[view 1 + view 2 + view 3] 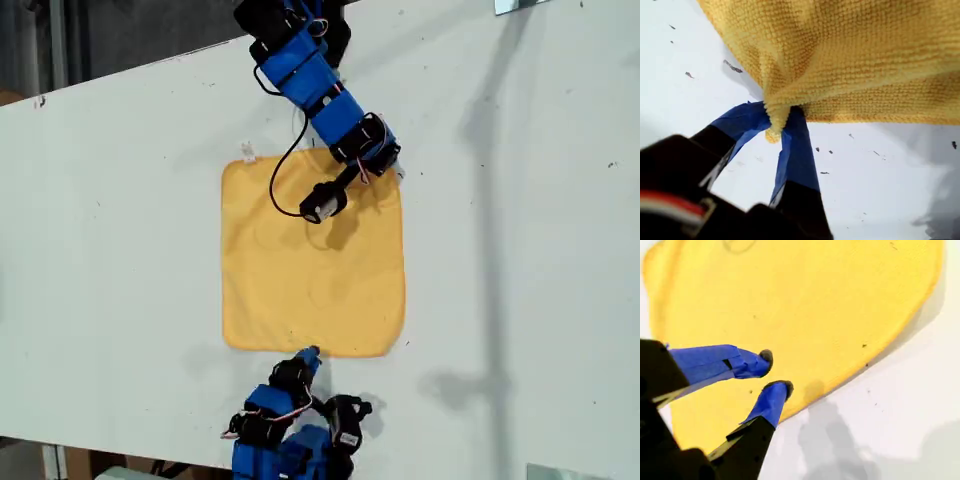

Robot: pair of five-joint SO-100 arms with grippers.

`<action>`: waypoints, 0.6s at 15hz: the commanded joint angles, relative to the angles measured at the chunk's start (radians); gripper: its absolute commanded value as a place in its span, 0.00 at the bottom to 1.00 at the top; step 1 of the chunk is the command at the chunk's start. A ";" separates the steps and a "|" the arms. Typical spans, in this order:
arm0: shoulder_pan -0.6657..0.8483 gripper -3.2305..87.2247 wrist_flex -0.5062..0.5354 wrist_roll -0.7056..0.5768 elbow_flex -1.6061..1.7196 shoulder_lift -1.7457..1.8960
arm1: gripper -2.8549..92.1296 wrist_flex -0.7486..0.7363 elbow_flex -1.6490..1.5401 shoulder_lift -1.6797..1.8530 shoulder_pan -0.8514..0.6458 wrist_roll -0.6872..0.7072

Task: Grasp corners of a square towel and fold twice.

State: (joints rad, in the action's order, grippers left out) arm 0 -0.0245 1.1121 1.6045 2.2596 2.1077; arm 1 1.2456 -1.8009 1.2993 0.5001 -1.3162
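- My first gripper, with its blue-taped fingers, is pinching a bunched corner of the soft yellow-orange square towel; the jaws are closed tight on the fabric, which is lifting into a small peak there.
- In the exterior view this gripper is sitting at the towel's upper right corner as that view shows it, on the blue arm that is entering from the top.
- My second gripper is holding nothing: its blue-taped fingertips are standing slightly apart, over the towel just inside its edge.
- In the exterior view this gripper is sitting at the middle of the towel's lower edge.
- The towel is lying spread out, unfolded, mid-way across the white table.
- A small white tag is showing at the towel's upper left corner in the exterior view.
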 commanded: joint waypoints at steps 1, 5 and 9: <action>-0.170 0.15 0.000 0.167 -0.215 -0.262 | 0.03 0.020 0.003 0.002 -0.008 -0.002; -0.345 0.17 0.089 0.586 -0.311 -0.341 | 0.03 0.015 0.006 -0.012 -0.009 0.002; -0.445 0.18 0.158 0.960 -0.359 -0.357 | 0.03 0.012 0.006 -0.037 0.003 -0.002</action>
State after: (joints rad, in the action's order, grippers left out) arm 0 -0.4418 1.2701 2.4789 1.9574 1.7380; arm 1 1.2487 -1.7963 1.2763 0.5001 -1.3162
